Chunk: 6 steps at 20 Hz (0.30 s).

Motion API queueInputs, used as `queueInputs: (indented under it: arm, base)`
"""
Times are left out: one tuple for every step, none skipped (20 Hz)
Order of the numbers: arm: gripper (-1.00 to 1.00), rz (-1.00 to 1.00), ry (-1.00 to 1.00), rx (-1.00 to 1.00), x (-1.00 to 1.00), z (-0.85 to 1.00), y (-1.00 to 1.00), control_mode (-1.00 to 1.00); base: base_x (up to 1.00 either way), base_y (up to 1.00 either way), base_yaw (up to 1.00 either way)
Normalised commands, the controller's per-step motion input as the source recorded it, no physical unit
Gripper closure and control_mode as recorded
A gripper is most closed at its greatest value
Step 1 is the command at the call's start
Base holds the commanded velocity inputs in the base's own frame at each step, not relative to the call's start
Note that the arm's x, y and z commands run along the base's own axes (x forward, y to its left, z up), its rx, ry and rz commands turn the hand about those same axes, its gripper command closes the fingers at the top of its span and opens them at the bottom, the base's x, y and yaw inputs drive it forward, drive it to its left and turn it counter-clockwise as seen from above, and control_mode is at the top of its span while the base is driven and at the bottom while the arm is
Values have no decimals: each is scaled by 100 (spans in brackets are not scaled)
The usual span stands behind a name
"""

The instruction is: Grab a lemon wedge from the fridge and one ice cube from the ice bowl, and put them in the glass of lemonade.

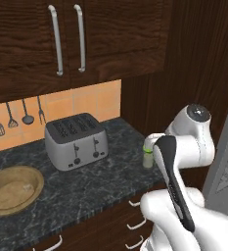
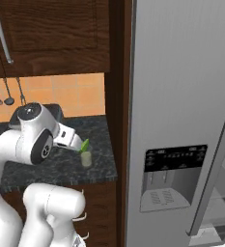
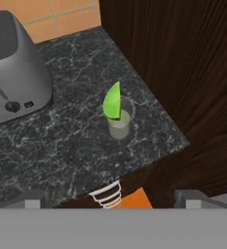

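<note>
Green lemon wedge (image 3: 112,102) stands upright in the small clear glass of pale lemonade (image 3: 119,124), close to the dark marble counter's (image 3: 76,146) front edge and beside the dark wooden wall (image 3: 183,63). The two-finger gripper (image 3: 109,199), open and empty, sits back above it; the steel toaster (image 3: 12,73) stands well apart.

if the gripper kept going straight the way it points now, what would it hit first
Most likely the dark marble counter just in front of the glass of lemonade, which has a green wedge in it. Depth is hard to judge, so it could clip the glass instead.
</note>
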Motion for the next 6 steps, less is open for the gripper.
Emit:
queueInputs:
  arm:
    - [-100, 10, 3, 0, -38, 44, 14, -100]
    - [-100, 17, 9, 0, -31, 51, 1, -100]
    - [-100, 19, 7, 1, -39, 53, 1, -100]
    - [-100, 23, 7, 2, -39, 54, 4, -100]
    - [-100, 24, 7, 3, -29, 58, 0, -100]
    - [-100, 25, 5, 3, -26, 61, 11, -100]
  base:
    - [0, 0, 0]
    - [0, 0, 0]
    - [0, 0, 0]
    - [0, 0, 0]
    - [0, 0, 0]
    - [0, 0, 0]
